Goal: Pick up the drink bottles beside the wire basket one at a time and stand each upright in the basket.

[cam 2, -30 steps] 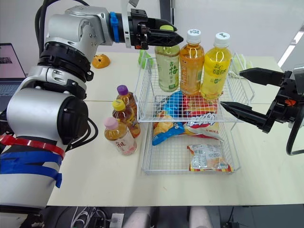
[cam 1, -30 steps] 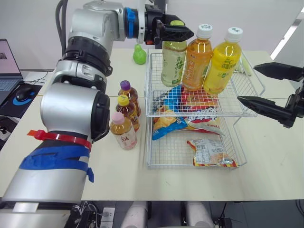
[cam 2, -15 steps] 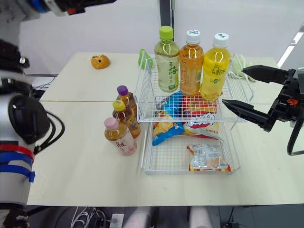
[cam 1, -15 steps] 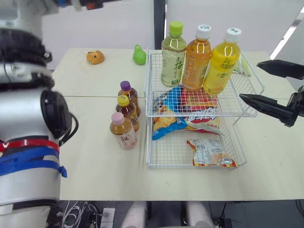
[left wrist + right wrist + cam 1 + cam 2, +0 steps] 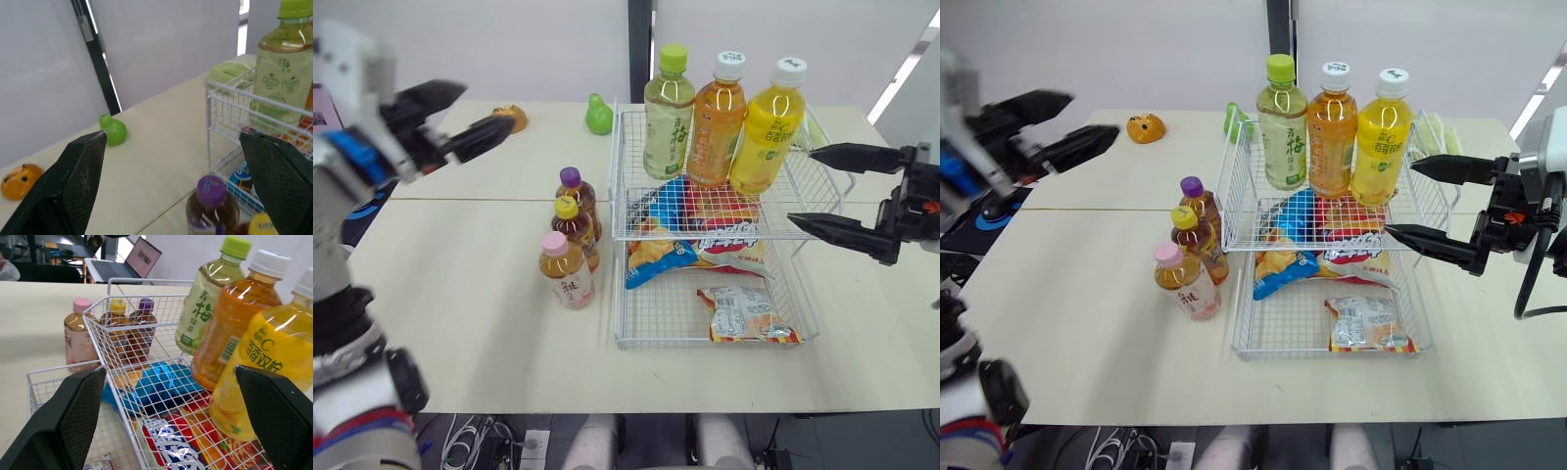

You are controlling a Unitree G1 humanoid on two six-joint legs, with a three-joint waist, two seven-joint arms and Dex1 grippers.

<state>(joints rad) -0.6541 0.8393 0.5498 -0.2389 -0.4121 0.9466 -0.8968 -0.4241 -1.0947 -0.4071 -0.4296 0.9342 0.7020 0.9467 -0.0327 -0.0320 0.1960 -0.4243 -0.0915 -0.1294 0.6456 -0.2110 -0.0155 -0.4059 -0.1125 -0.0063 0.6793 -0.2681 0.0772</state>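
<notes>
Bottles sit in neither gripper: the left gripper [image 5: 489, 103] hangs splayed and empty over the far left edge of the tabletop [image 5: 489, 323], the right gripper [image 5: 800, 186] equally agape toward the right edge, beside the wire basket [image 5: 619, 284]. Three small bottles [image 5: 566, 269] cluster just beside the basket's left side (handy for the left arm, I'd judge); three tall bottles [image 5: 717, 117] stand upright on its top shelf

Table [image 5: 480, 323]: wire basket [image 5: 808, 181], three small bottles [image 5: 574, 229] beside.
</notes>
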